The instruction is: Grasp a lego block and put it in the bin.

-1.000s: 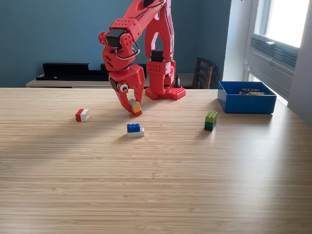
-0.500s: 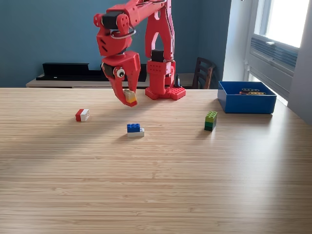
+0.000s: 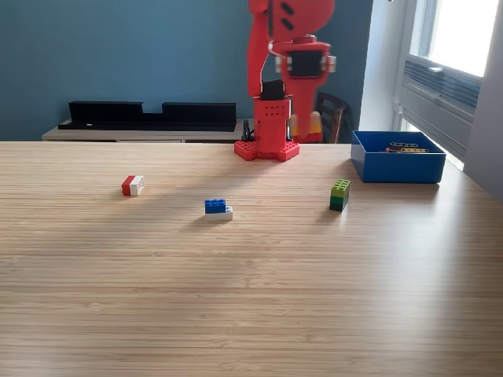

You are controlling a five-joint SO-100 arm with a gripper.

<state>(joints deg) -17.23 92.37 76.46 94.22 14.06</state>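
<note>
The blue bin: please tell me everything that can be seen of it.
The blue bin is an open rectangular box with low walls, apparently of plastic, with a smooth, slightly shiny surface. It stands upright on the wooden table, near the far edge at the exterior view's right, close to the window. Inside, a few small pieces lie, yellow, red and dark ones; their shape is too small to tell. Nothing else touches the bin; the green block stands apart from it.
</note>
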